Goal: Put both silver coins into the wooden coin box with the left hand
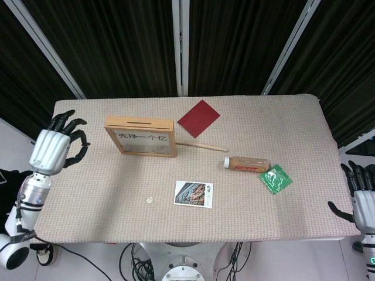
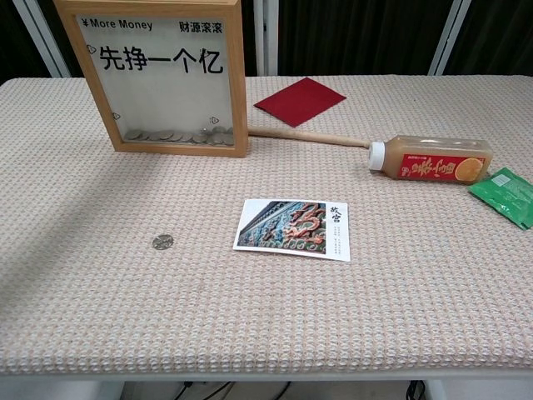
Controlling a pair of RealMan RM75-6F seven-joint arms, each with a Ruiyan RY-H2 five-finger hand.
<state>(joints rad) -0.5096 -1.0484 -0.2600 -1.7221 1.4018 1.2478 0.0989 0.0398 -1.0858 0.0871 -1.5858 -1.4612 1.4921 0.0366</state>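
One small round silver coin lies flat on the woven beige counter, toward the front edge and left of centre, just left of a printed picture postcard and apart from it. I can see only this one loose coin; the other is in my left hand. The wooden-framed coin box with a clear front and black lettering stands upright nearer the back left of the counter, its slot in the top edge. The left hand hovers at the left edge of the counter, level with the box, thumb and forefinger tips pinched together, holding a coin. The right hand hangs off the right front corner, fingers apart and empty. By my reckoning the step in hand is taking the held coin to the box: the left hand must carry it up to the slot.
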